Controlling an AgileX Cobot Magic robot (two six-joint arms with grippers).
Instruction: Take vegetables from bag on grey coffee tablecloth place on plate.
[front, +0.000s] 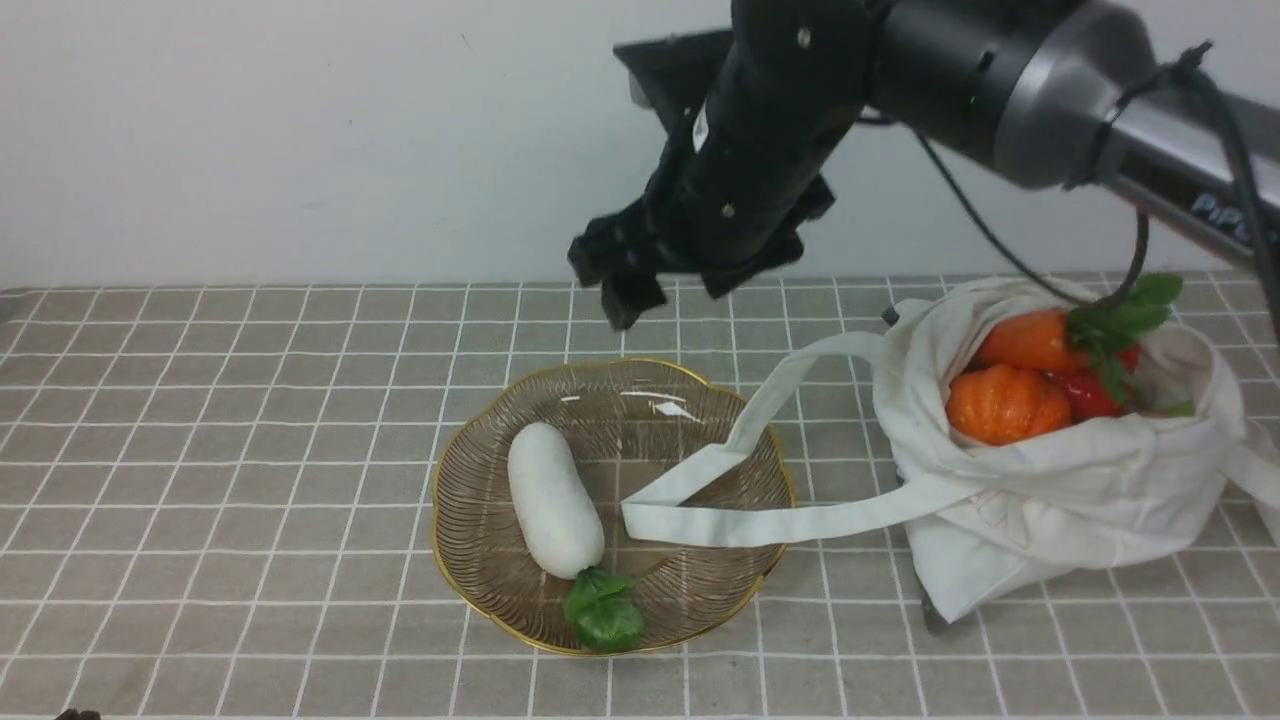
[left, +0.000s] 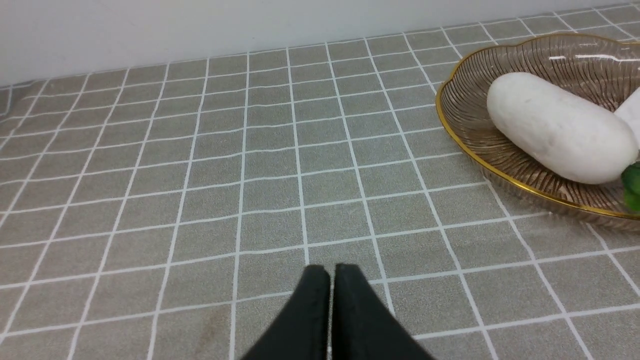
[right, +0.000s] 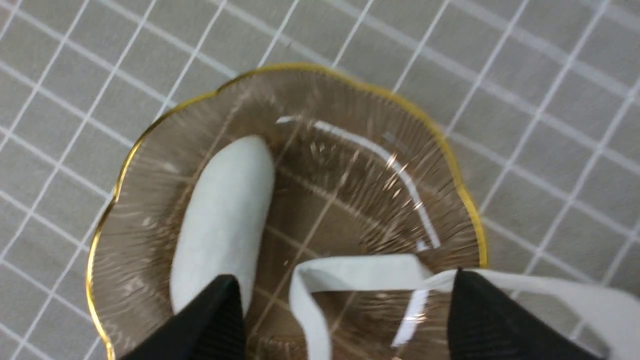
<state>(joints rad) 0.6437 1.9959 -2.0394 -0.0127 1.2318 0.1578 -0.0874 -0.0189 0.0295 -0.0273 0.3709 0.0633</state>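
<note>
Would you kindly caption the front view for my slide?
Open right pincer above plate holding radish; bag strap drapes across.

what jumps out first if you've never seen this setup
The black right tool, open, hangs over the gold-rimmed plate, where a white radish lies with one bag strap draped across the dish. At the right, the white bag gapes open, showing an orange pumpkin and a carrot.
</note>
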